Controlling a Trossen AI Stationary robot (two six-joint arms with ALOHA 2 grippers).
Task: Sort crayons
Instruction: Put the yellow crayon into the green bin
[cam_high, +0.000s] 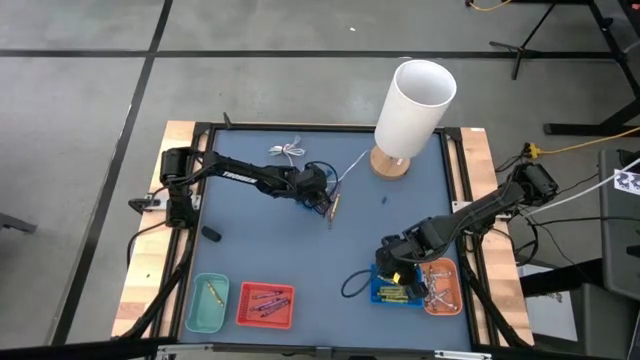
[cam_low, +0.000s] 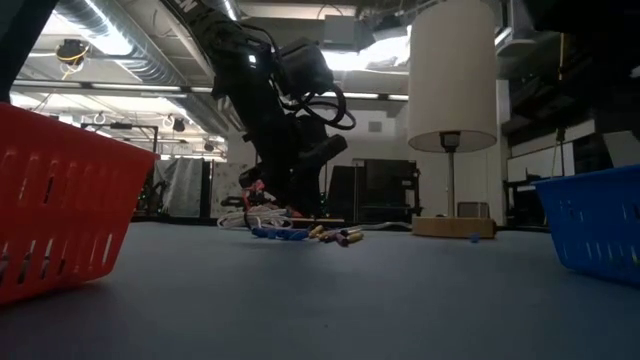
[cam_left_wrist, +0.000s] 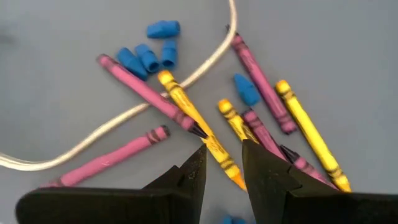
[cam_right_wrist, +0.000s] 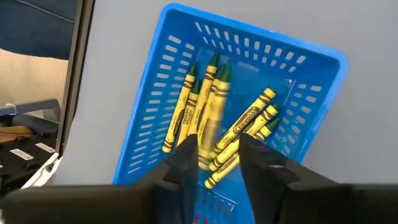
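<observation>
We had a dark blue-grey table (cam_high: 270, 240) in a workshop, white lamp (cam_high: 412, 110) at the far side. Left gripper (cam_left_wrist: 222, 163) sat open over loose crayons (cam_left_wrist: 186, 112) mid-table, holding nothing; right gripper (cam_right_wrist: 217, 152) open above the blue basket (cam_right_wrist: 311, 93) of yellow-green crayons (cam_right_wrist: 245, 124)

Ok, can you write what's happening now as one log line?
left gripper: open over yellow crayon | right gripper: open above blue basket, blurred crayon between
</observation>
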